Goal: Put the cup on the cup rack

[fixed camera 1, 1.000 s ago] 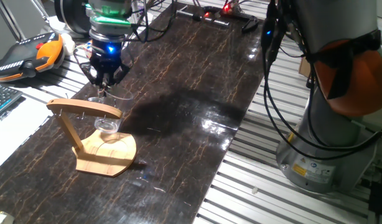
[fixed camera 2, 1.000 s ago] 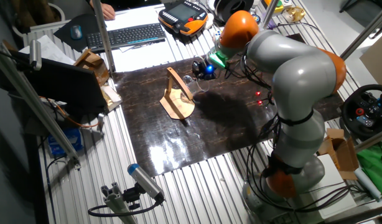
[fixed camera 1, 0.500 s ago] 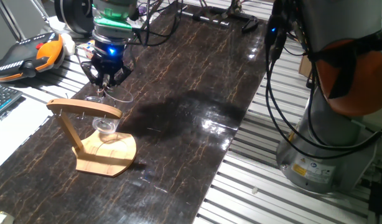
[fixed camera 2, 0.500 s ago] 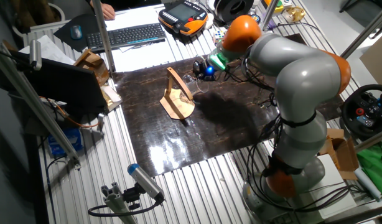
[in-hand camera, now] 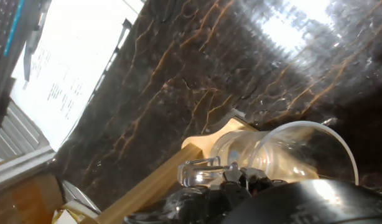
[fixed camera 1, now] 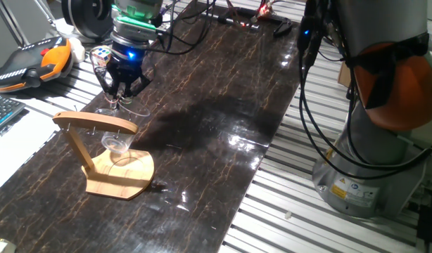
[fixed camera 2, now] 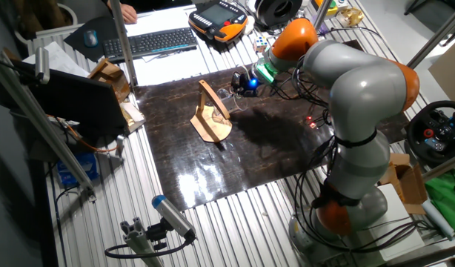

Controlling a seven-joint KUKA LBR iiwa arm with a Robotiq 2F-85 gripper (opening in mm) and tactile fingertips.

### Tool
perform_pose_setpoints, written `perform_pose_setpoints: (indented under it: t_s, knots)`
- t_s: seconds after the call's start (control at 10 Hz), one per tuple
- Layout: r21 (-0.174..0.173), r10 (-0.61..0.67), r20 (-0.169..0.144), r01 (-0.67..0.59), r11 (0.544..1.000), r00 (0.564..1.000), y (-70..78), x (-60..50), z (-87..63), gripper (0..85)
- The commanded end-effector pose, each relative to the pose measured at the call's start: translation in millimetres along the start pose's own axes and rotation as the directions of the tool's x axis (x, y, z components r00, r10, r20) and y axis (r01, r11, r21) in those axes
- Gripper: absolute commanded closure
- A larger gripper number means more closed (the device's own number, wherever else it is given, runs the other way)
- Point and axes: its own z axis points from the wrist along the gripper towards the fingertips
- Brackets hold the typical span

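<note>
The arm (fixed camera 2: 361, 96) bends over at its elbow and reaches low across the table. Its gripper (fixed camera 1: 117, 100) points steeply down, the two dark fingers (fixed camera 1: 112, 90) drawn close together.

Pincer (fixed camera 1: 117, 98) turned slightly — cup (fixed camera 1: 118, 145) hangs about as before.

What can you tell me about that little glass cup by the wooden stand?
The cup is small and see-through, of clear glass with a thick base, a wide round rim and a looped handle. It hangs tilted beside the cup rack, just under its curved top arm and above the flat wooden base, not standing on the dark table. The claw is right above it, seemingly gripping the handle.
</note>
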Motion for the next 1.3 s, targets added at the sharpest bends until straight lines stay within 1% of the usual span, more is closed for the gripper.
perform_pose_setpoints:
  t_s: [0.0,0.2,0.3,0.4,0.5,0.6,0.7,0.8,0.9,1.0,1.2]
  knots:
    - [-0.002,0.0,0.002,0.0,1.0,1.0,0.0,0.0,0.1,84.0]
    - [0.001,0.001,-0.01,-0.001,1.0,1.0,0.0,0.0,0.1,84.0]
    - [0.002,0.003,-0.011,-0.003,1.0,1.0,0.0,0.0,0.1,84.0]
    - [0.002,0.01,-0.01,-0.01,1.0,1.0,0.0,0.0,0.1,84.0]
    - [-0.003,0.014,-0.002,-0.014,1.0,1.0,0.0,0.0,0.1,84.0]
    - [-0.003,0.02,0.018,-0.02,1.0,1.0,0.0,0.0,0.1,84.0]
    - [0.018,0.019,0.066,-0.02,1.0,0.998,0.0,0.0,0.1,84.0]
    - [0.021,0.041,0.105,-0.044,0.999,0.994,0.0,0.0,0.1,84.0]
    - [0.016,0.048,0.145,-0.05,0.999,0.988,0.0,0.0,0.1,84.0]
    - [-0.009,0.055,0.161,-0.054,0.999,0.985,0.0,0.0,0.1,84.0]
    - [-0.059,0.089,0.174,-0.08,0.995,0.981,0.0,0.0,0.1,84.0]
